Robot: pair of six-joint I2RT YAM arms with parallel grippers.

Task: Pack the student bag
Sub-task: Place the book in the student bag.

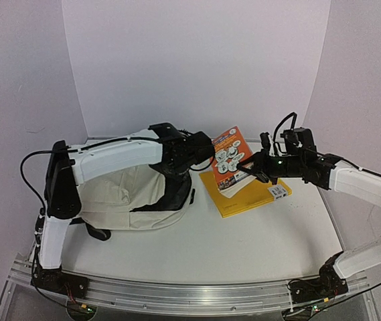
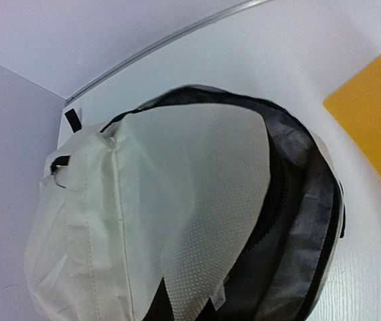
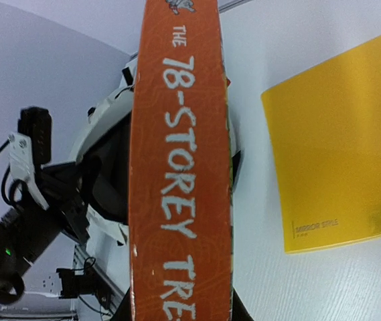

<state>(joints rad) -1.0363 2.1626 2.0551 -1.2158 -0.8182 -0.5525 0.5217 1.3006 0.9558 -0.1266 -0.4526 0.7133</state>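
Student bag [image 1: 120,194]: cream fabric, black straps; in the top external view it lies on its side on the left half of the worktop [image 1: 244,247], mouth turned to the right.

Left gripper [image 1: 197,152]: placed at the upper rim of the bag's mouth, with the jaws brought together (whether fabric is pinched between them cannot be told).

Right gripper [image 1: 249,167]: clamped on the lower edge of an orange book [image 1: 229,155], which is held tilted, cover facing up.

Yellow book [image 1: 244,197]: laid flat on the worktop just right of the bag and partly under the orange book.

Left wrist view: the student bag [image 2: 177,200] is seen close from above, a cream flap raised over the open mouth. Black lining [image 2: 290,221] and a black zipper [image 2: 334,227] are shown along the right rim. A corner of the yellow book [image 2: 374,114] is seen at the right edge. The tips of the gripper's own fingers are shown at the bottom edge.

Right wrist view: the orange book [image 3: 180,167] is seen spine-on, rising from between the fingers (lettering reads "THE 78-STOREY TRE", the rest cut off). The yellow book [image 3: 337,154] is seen flat on the worktop to the right.
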